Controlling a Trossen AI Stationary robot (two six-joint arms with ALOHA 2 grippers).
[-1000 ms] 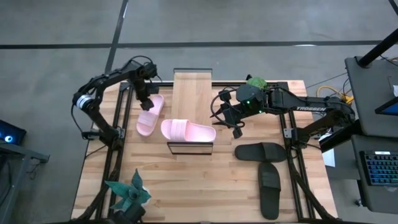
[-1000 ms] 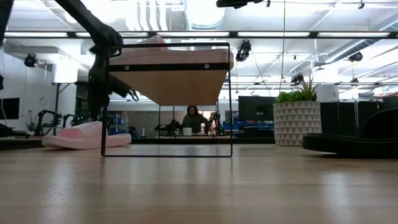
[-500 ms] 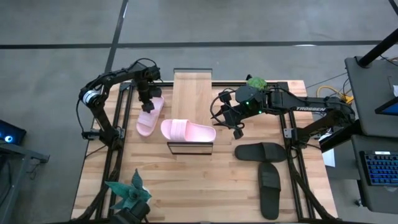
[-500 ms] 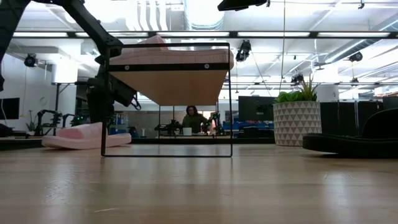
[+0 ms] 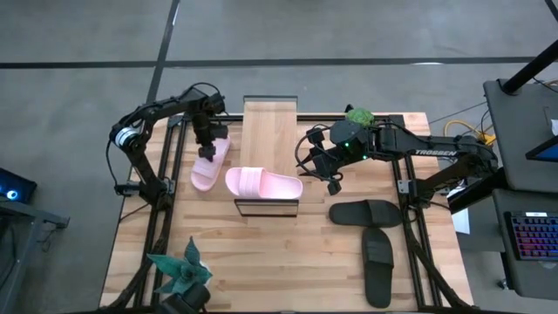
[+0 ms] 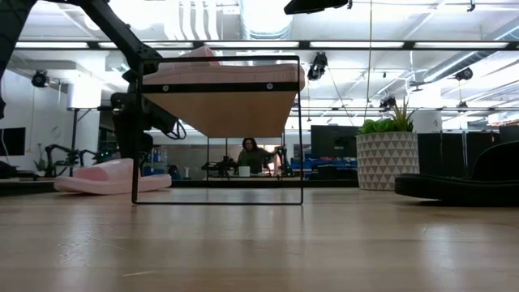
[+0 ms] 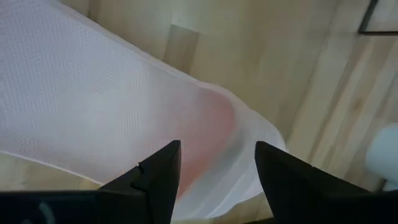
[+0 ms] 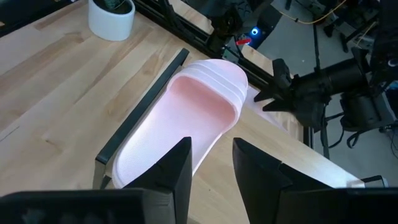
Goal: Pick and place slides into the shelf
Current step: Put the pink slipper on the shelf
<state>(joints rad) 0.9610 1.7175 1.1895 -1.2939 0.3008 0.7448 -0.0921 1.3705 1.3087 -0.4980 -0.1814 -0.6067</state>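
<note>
The shelf stands mid-table, and one pink slide lies across the near end of its plank top, also seen in the right wrist view. A second pink slide rests flat on the table left of the shelf. My left gripper hovers open, pointing down over that slide's strap, with a finger on either side. My right gripper hangs open in the air right of the shelf, with nothing between its fingers. Two black slides lie on the table's right.
A spiky plant stands at the near left corner and a potted green plant at the far edge, with its pot in the low view. A person sits in the room beyond the table. Bare tabletop lies in front of the shelf.
My left gripper has sunk a little toward the pink slide on the table and its wrist has rolled. The slides and shelf have stayed where they were.
</note>
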